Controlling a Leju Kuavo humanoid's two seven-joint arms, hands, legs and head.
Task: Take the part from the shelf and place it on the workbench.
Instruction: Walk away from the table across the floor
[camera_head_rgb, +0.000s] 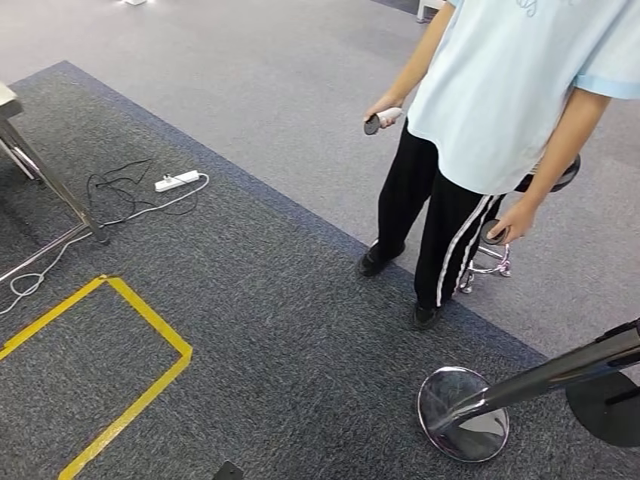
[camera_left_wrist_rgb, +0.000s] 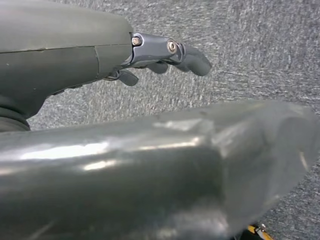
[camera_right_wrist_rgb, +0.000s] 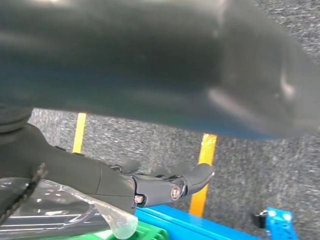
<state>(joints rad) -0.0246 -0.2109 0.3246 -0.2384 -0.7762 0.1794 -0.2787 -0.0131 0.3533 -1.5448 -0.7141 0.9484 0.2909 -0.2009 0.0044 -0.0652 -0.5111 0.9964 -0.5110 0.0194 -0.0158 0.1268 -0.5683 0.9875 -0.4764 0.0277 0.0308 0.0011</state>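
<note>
Left robot hand (camera_left_wrist_rgb: 166, 52) hangs over the grey carpet (camera_head_rgb: 287, 330) with its fingers stretched out and nothing in them. Right robot hand (camera_right_wrist_rgb: 166, 185) is stretched out too and holds nothing. A sheet of clear plastic (camera_right_wrist_rgb: 75, 210) lies just beside its wrist.

Where the part is, I cannot tell. I think the robot must first turn and find the shelf. It should go slowly and stay away from the person (camera_head_rgb: 498, 90) at the upper right, the shiny round stand (camera_head_rgb: 463, 412) at the lower right, and the white power strip (camera_head_rgb: 177, 181) at the upper left.

A blue metal frame and a green box (camera_right_wrist_rgb: 147, 234) sit close to the right robot hand. I cannot tell what is in the box.
</note>
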